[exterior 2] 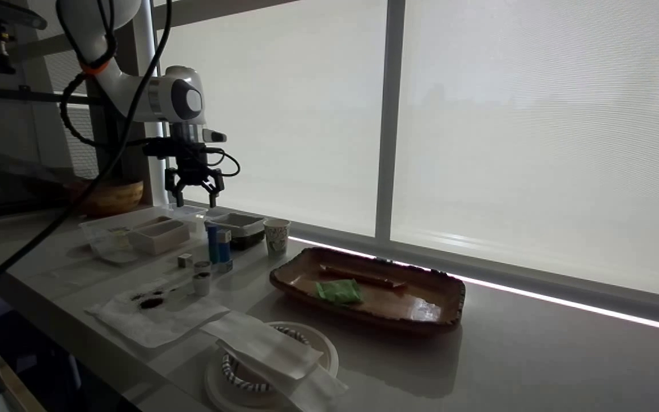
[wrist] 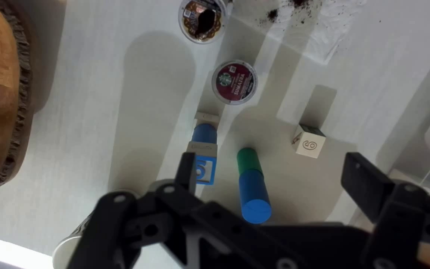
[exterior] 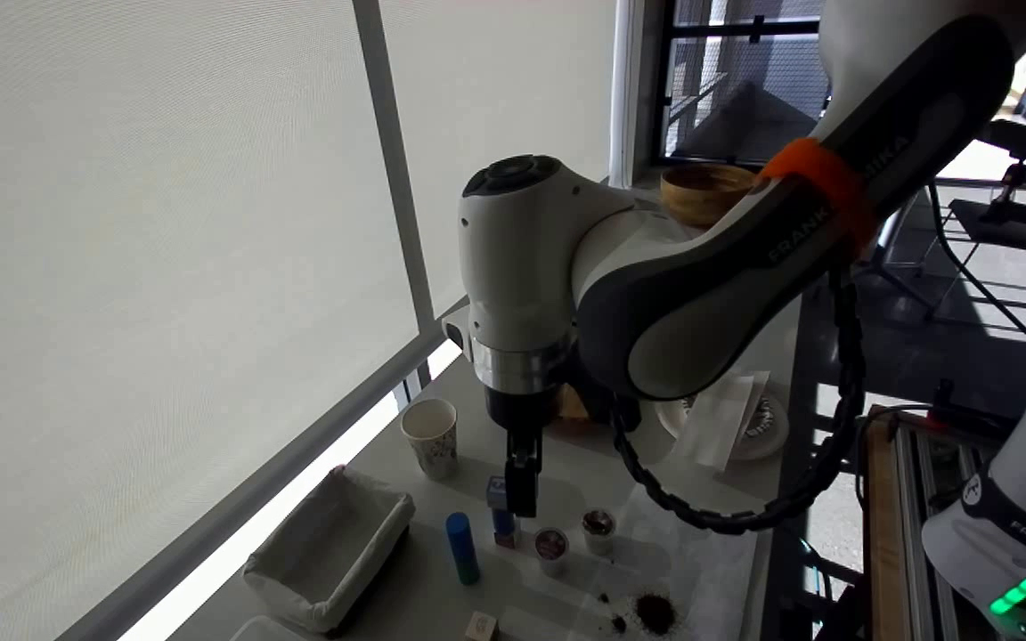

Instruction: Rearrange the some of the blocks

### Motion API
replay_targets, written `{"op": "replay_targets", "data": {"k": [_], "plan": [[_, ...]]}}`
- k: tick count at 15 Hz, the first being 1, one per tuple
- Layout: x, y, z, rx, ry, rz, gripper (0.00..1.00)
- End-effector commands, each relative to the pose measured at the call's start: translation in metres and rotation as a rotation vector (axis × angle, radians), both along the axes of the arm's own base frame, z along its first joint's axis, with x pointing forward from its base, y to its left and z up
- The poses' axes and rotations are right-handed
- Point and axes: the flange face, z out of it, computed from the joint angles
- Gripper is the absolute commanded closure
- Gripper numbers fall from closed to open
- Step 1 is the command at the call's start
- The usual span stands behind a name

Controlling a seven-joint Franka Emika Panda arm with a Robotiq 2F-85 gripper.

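A blue cylinder block stands upright on a green cylinder block; the blue one also shows in both exterior views. Beside it stands a stack: a wooden cube at the bottom, a blue cylinder, and a cube with a blue number on top. A loose wooden cube lies apart on the table. No dark purplish-red block is in view. My gripper is open and empty above the blocks, also in both exterior views. Its finger partly hides the top cube in the wrist view.
Two coffee pods stand near the blocks, with spilled grounds beyond. A paper cup, a lined bin, a wooden tray, clear containers and plates surround the area.
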Motion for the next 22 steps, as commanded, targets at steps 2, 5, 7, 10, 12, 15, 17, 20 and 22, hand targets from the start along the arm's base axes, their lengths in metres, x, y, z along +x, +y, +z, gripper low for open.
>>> {"op": "replay_targets", "data": {"k": [2, 5, 7, 10, 12, 15, 17, 20, 22], "plan": [[0.017, 0.01, -0.017, -0.017, -0.05, 0.038, 0.0], [0.026, 0.009, -0.029, -0.025, -0.065, 0.052, 0.0], [0.032, 0.004, -0.036, -0.033, -0.064, 0.047, 0.0], [0.04, -0.005, -0.044, -0.045, -0.063, 0.037, 0.0], [0.046, -0.008, -0.049, -0.05, -0.067, 0.033, 0.0], [0.053, -0.01, -0.059, -0.047, -0.069, 0.035, 0.0], [0.056, -0.01, -0.065, -0.044, -0.066, 0.035, 0.0], [0.058, -0.011, -0.073, -0.052, -0.073, 0.038, 0.0], [0.06, -0.012, -0.077, -0.06, -0.083, 0.043, 0.02]]}}
